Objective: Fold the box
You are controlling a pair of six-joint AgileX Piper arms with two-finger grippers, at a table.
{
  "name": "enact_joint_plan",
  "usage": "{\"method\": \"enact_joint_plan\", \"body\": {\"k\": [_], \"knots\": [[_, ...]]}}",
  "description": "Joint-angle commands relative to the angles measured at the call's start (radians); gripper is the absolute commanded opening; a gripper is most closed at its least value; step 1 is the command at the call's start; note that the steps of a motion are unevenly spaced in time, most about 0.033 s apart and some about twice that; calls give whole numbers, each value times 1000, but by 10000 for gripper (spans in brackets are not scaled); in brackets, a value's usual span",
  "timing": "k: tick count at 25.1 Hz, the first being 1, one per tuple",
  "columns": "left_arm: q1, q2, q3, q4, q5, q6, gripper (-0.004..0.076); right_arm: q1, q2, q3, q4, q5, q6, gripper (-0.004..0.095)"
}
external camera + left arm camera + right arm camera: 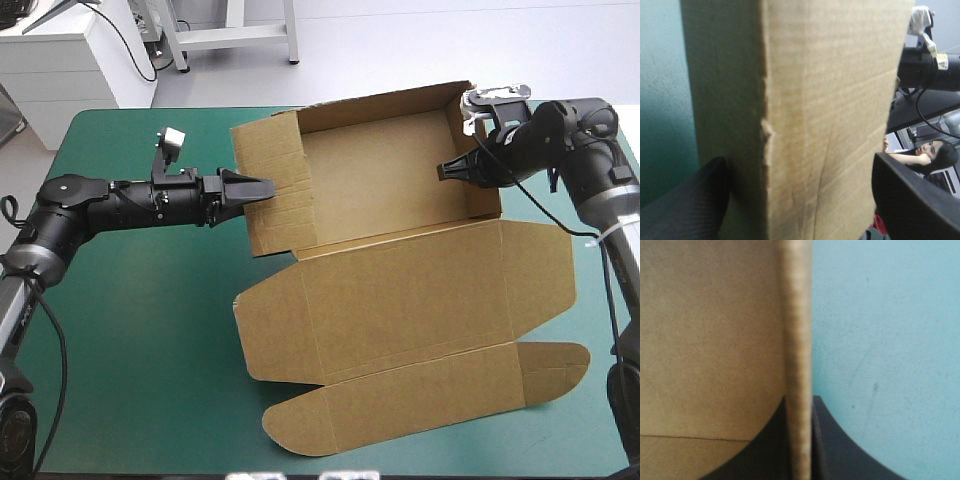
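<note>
Standing at the far middle of the teal-green cover, the brown box is an open tray, its lid lying flat toward the near edge. Its left wall rises between the spread black fingers of the left gripper. The right gripper is clamped on the right wall, one finger on each face.

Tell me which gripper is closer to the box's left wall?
Left. The left gripper is open, with the left wall of the box between its fingers. The right gripper pinches the right wall, on the tray's opposite side.
</note>
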Motion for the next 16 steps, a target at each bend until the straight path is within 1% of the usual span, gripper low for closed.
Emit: {"method": "enact_joint_plan", "body": {"k": [1, 3, 6, 8, 10, 11, 12, 13, 14, 15, 16], "knots": [[-19, -43, -31, -90, 5, -35, 557, 54, -45, -32, -63, -91, 68, -10], [-19, -43, -31, -75, -19, -36, 557, 101, -45, -32, -142, -93, 114, -9], [-20, -44, -31, -21, -23, -36, 533, 158, -45, -32, -234, -97, 183, -9], [-23, -49, -31, 24, -40, -36, 507, 180, -45, -33, -274, -101, 221, -10], [-36, -60, -31, 67, -83, -45, 487, 198, -45, -37, -293, -101, 239, -10], [-48, -71, -31, 99, -122, -56, 474, 205, -45, -40, -301, -99, 246, -10], [-83, -96, -31, 169, -211, -91, 456, 225, -45, -41, -315, -101, 266, -9], [-103, -112, -31, 205, -270, -102, 452, 235, -45, -41, -326, -104, 277, -9], [-149, -138, -31, 295, -372, -166, 447, 255, -45, -41, -350, -106, 296, -9], [-174, -147, -31, 344, -414, -201, 444, 266, -45, -41, -361, -108, 302, -9], [-214, -155, -31, 430, -481, -269, 442, 287, -45, -45, -388, -110, 323, -9]]}}
